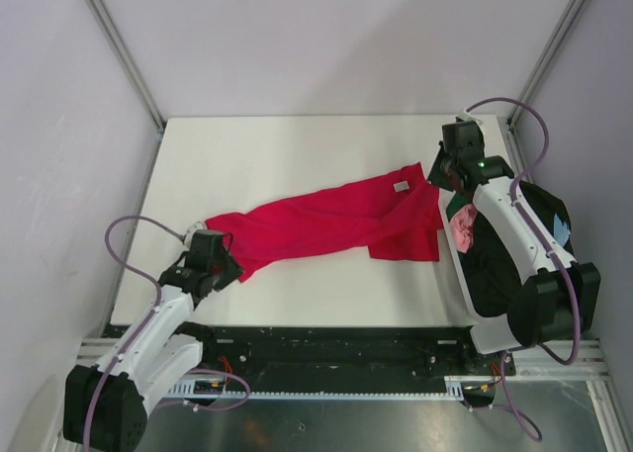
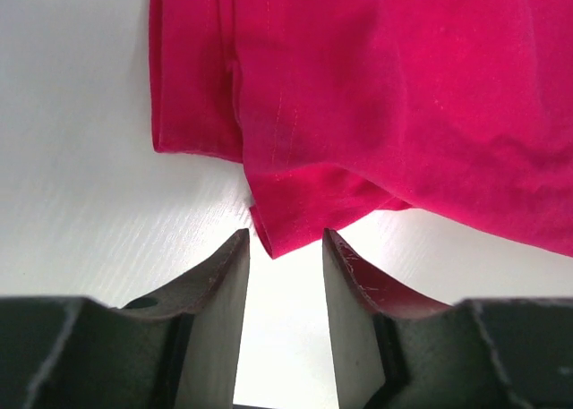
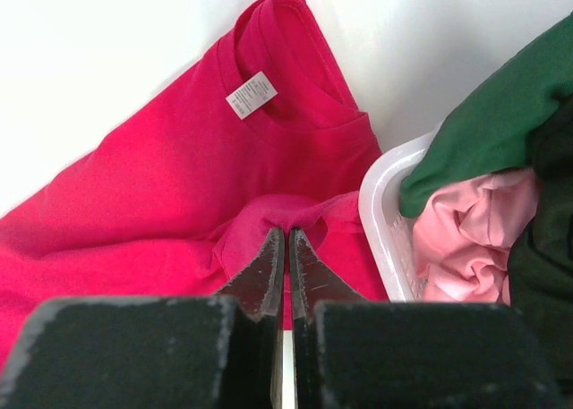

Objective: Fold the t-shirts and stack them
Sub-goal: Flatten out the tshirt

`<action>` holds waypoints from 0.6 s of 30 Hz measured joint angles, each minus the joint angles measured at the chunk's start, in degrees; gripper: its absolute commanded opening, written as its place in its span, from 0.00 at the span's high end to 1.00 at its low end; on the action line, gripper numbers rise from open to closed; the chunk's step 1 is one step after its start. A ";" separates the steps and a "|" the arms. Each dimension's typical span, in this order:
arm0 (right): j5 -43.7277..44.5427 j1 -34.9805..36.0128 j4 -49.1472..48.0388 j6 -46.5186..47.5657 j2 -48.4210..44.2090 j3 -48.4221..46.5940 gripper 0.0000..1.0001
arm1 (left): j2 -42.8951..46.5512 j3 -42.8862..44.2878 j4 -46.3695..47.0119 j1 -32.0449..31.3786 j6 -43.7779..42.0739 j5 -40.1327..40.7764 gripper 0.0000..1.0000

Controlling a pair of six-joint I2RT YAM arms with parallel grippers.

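Now our right jaws clench the red t-shirt point(image 3: 134, 185) just beside the white tub point(image 3: 374, 212) of crumpled shirts point(image 3: 466, 239); left jaws stand released, right by the shirt's far end.

The red t-shirt point(image 1: 326, 220) lies on the worktop point(image 1: 257, 155) left of the white tub point(image 3: 380, 203). It is drawn into a long, bunched band slanting away from the tub. Its collar end lies just beside the tub, with the small white neck label point(image 3: 252, 95) showing, and a small ridge of cloth stands gathered below the collar. Crumpled inside the tub are a green t-shirt point(image 3: 483, 132) draped over the rim, a pink t-shirt point(image 3: 466, 239) and a black t-shirt point(image 3: 537, 248).
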State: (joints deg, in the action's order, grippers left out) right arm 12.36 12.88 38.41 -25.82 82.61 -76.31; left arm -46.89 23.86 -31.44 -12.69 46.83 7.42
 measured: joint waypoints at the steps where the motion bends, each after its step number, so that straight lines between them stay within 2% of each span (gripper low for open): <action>1: 0.00 0.02 -0.02 0.00 -0.02 0.00 1.00 | -0.33 0.00 0.20 -0.70 0.68 0.44 0.57; 11: -0.02 1.11 -0.33 -0.02 -0.02 0.00 1.00 | -7.23 0.00 3.23 -4.35 3.74 2.80 0.58; 15: -0.04 1.46 -0.68 -0.02 -0.02 0.00 1.00 | -8.79 0.00 4.66 -4.61 4.22 2.89 0.67; 18: -0.26 1.64 -0.98 -0.02 -0.02 0.00 1.00 | -10.27 0.00 6.05 -4.79 4.24 2.86 0.81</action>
State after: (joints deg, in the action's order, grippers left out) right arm 12.10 14.52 37.43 -25.85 82.59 -76.31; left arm -57.17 23.86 -25.39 -17.47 51.07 10.28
